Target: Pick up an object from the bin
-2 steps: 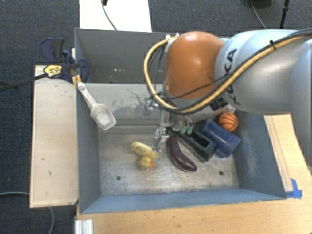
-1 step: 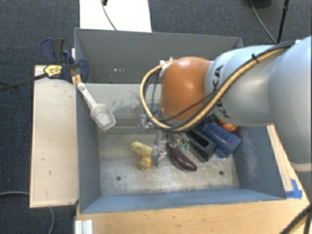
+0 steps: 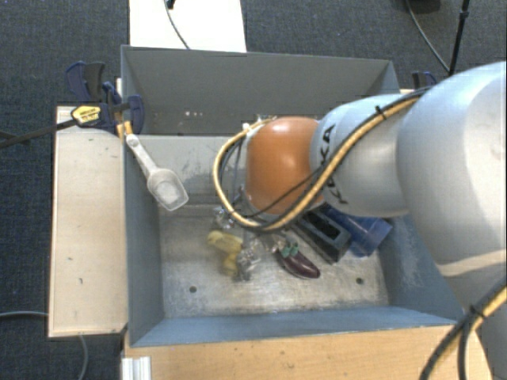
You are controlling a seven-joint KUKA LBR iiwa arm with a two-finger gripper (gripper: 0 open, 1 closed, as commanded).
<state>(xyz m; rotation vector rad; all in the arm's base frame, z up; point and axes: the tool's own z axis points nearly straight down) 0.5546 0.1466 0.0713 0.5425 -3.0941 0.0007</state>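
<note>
The yellow banana-shaped toy (image 3: 225,244) lies mid-floor in the scuffed grey bin (image 3: 261,77), and your gripper (image 3: 248,261) is low just beside it; you cannot tell how its jaws stand. A purple eggplant toy (image 3: 298,264) lies just right, a white scoop (image 3: 157,177) leans against the left wall, and dark carpet (image 3: 47,22) surrounds the bin.

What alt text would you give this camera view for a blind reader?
A grey robot arm reaches from the right into a grey metal bin, its pincer down by a yellow banana-like thing. A dark purple eggplant, a black box and a blue thing lie close by; a white scoop lies near the left wall.
</note>
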